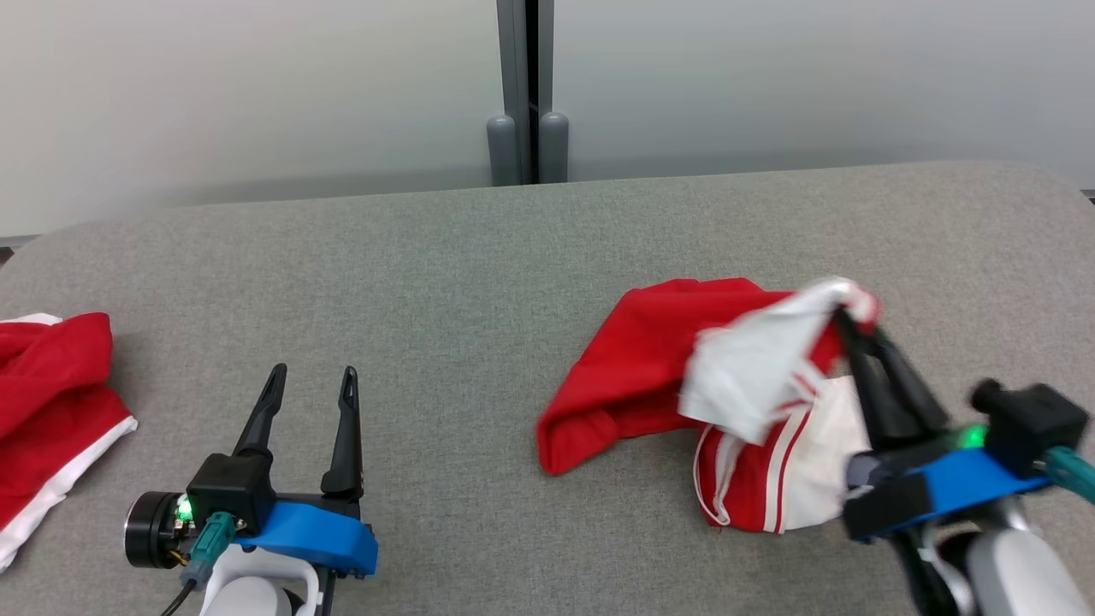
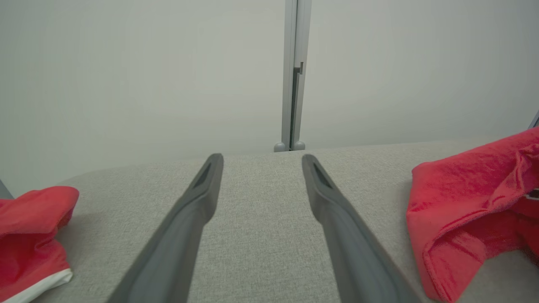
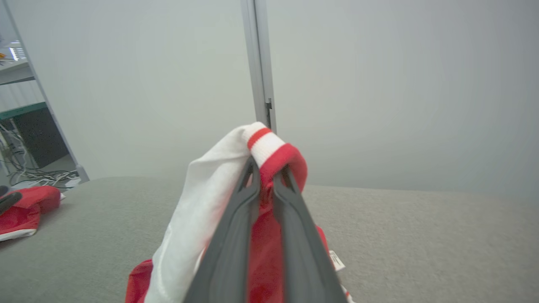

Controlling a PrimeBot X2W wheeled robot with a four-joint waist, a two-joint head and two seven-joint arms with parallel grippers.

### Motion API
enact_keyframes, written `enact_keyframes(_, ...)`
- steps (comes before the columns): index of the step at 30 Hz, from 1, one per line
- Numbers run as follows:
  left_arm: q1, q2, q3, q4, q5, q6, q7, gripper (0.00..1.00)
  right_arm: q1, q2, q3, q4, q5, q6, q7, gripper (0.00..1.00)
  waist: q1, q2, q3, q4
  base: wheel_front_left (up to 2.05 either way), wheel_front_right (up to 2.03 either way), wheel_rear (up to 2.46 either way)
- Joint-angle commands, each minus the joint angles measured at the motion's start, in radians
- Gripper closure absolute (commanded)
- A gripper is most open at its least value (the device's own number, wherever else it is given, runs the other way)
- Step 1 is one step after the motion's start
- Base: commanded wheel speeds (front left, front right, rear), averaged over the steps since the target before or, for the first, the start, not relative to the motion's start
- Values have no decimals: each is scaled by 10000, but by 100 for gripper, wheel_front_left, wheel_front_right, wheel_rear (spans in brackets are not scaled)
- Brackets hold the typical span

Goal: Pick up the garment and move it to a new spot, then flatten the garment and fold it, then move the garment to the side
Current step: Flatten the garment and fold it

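A: Right claw is clamped on the garment. The pinch sits at the white ribbed band with the red stripe, and cloth is bunched over both fingertips.

B: How much is off the bench?

A: Just the pinched corner is raised. The red bulk and the striped white part lie crumpled on the bench at our right, with layers overlapping.

B: Then we lift straight up first, slowly, until the bulk hangs free. Dragging it sideways now would likely roll it tighter on that grey fabric top.

A: Agreed. The grip looks like a thick fold, but we can't tell how many layers. If it's only the band's edge it could slip as weight comes on, so we watch the pinch in the right wrist view.

B: Left claw?

A: Jaws wide apart, nothing in them. It's low over the bench at our left, well apart from the garment.

B: New spot?

A: We'd take the grey stretch between the two claws. We stay off the other red-and-white piece at the far left edge.

B: Set it down low edge first and lower the pinch last. That should lay it out instead of piling it, which leaves us less flattening.
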Motion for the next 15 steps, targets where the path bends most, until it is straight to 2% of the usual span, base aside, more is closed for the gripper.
enact_keyframes(1, -43, 57, -42, -59, -46, 52, 21, 0, 395, 82, -826, 310, 19, 1, 124, 100, 0, 0, 52, -15, 0, 0, 0)
enact_keyframes(6, -194, 63, -109, -115, -53, 50, 55, 0, 870, 368, -2967, 1778, 172, 3, 174, 100, 0, 0, 307, -20, 0, 0, 0)
enact_keyframes(10, -282, 78, -140, -119, -61, 58, 45, 0, 657, 431, -3785, 3028, 227, 1, -21, 100, 0, 0, 519, -3, 0, 0, 0)
enact_keyframes(13, -368, 82, -146, -100, -79, 78, 30, 0, 352, 370, -4014, 3775, 192, 3, -237, 99, 0, 0, 625, 6, 0, 0, 0)
enact_keyframes(14, -375, 78, -152, -93, -91, 85, 23, 0, 277, 357, -4047, 3923, 151, 3, -347, 62, 0, 0, 644, 13, 0, 0, 0)
enact_keyframes(15, -378, 79, -152, -80, -100, 92, 16, 0, 203, 323, -4034, 4000, 66, 3, -488, 0, 0, 0, 660, 15, 0, 0, 0)
